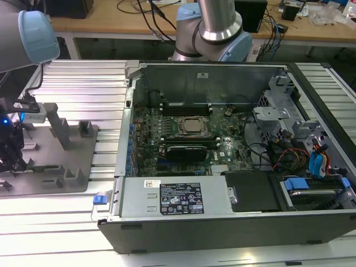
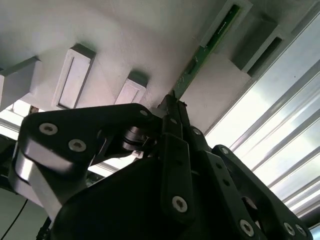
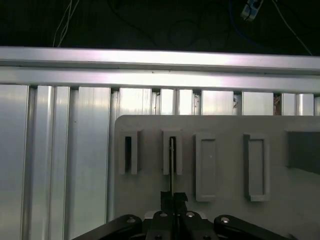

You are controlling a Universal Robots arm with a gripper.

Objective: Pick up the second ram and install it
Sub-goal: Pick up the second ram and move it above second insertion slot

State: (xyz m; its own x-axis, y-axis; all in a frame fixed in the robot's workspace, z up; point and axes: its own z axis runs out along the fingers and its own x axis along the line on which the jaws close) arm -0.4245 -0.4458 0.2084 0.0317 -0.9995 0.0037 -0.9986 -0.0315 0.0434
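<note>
Hand (image 3: 172,199) black metal with bolted linkages, fingers narrow and pinched on the thin near edge of the second ram (image 3: 171,160). The stick stands on edge in a slot of a gray holder plate (image 3: 225,125). In the second wrist view the second ram (image 2: 216,36) reads as a slim green board strip with small dark parts, running from the fingertips (image 2: 175,107) away into its raised slot block.

Holder plate is matte gray with rounded corners and a row of raised rectangular slot blocks (image 3: 206,165). The block beside the ram's (image 3: 128,152) is open and dark inside.

Plate lies on a ribbed aluminium counter (image 3: 65,150), shiny with long parallel grooves.

In the exterior view the arm (image 1: 33,33), gray tube with a light blue cap, hangs over the plate at the exterior view's left.

To the exterior view's right of the plate is an open computer case (image 1: 222,228), dark sheet metal, lying on its side. Inside: green motherboard (image 1: 150,133), a square silver-topped processor (image 1: 193,126), blue plastic tabs (image 1: 321,164).

A white and black sticker label (image 1: 181,199) with barcode and fine print sits on the silver box along the case's near side.
</note>
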